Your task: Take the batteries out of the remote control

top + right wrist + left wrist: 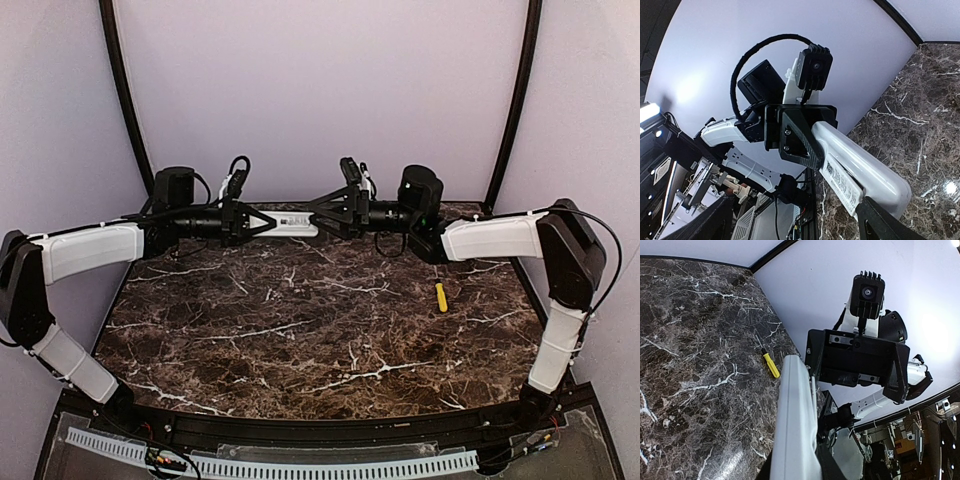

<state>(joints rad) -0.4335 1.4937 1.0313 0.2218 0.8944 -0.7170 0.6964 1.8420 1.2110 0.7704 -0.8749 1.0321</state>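
Observation:
The white remote control [296, 227] is held in the air at the back of the table, between both arms. My left gripper [268, 225] is shut on its left end; in the left wrist view the remote [795, 425] runs up from that gripper [792, 472]. My right gripper [316, 213] is open. One of its fingers [885, 222] touches the remote's near end [865, 167], and the other [710, 220] stands far off. A labelled cover panel [840, 184] on the remote sits slightly ajar. The batteries are hidden.
A yellow-handled screwdriver [441, 297] lies on the dark marble table [300, 330] at the right, also in the left wrist view [771, 365]. Purple walls [320, 90] with black poles close the back. A black rail and a white perforated strip [300, 465] run along the near edge.

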